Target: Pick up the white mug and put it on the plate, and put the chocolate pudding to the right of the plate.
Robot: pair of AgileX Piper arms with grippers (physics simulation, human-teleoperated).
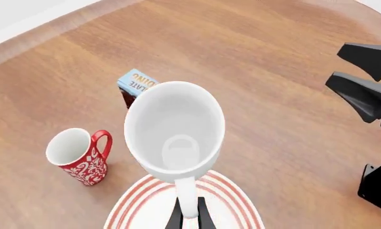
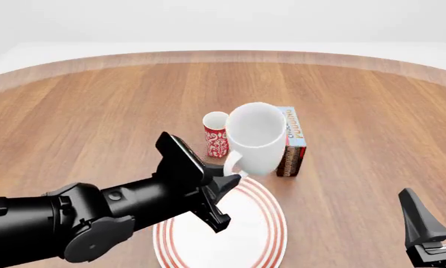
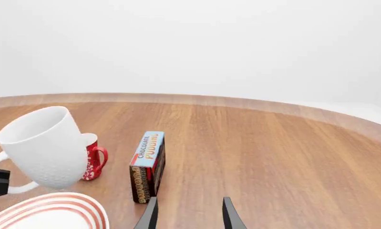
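Front view: left fingers (image 2: 234,177) pinch white mug (image 2: 256,137) handle, mouth tilted toward camera; right fingers (image 2: 435,215) spread.

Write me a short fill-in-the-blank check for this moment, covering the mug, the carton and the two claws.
1. The left claw holds the white mug by its ____.
2. The mug hangs in the air above the far edge of the ____.
3. The pudding carton stands on the table, ____ by any claw.
4. The right claw is open and holds ____.

Missing words: handle; plate; untouched; nothing
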